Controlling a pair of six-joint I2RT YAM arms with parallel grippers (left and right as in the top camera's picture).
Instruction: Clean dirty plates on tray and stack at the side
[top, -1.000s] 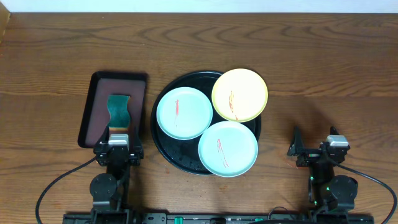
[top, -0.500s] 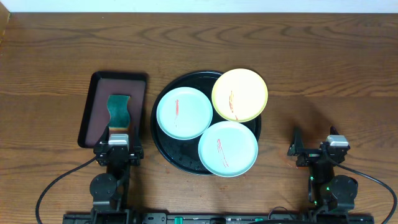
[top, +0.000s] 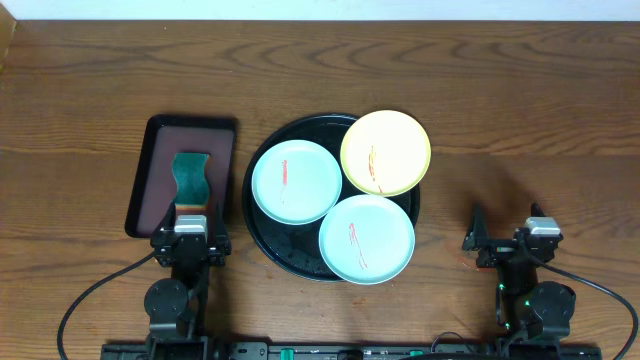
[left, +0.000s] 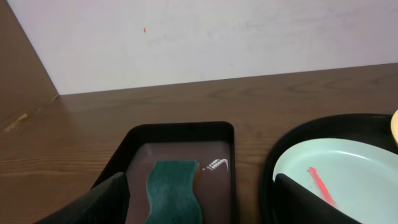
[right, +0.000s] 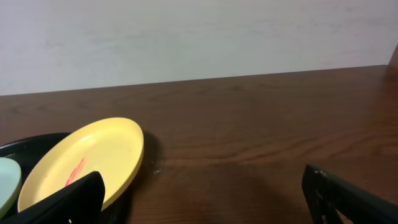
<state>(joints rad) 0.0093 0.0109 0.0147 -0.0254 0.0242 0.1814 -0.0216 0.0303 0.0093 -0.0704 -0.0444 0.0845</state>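
The round black tray (top: 262, 225) sits mid-table and holds three plates with reddish smears: a mint-green plate (top: 296, 181) at the left, a second mint-green plate (top: 366, 239) at the front, and a yellow plate (top: 385, 152) propped on the far right rim. The left mint plate (left: 336, 171) and tray rim (left: 292, 138) show in the left wrist view. The yellow plate (right: 87, 163) shows in the right wrist view. My left gripper (top: 189, 243) is open and empty near the front edge, left of the tray. My right gripper (top: 510, 243) is open and empty, right of the tray.
A dark maroon rectangular tray (top: 158, 160) lies left of the black tray with a teal sponge (top: 190, 178) on it; the sponge (left: 174, 194) lies just ahead of my left gripper. A pale wall stands behind the table.
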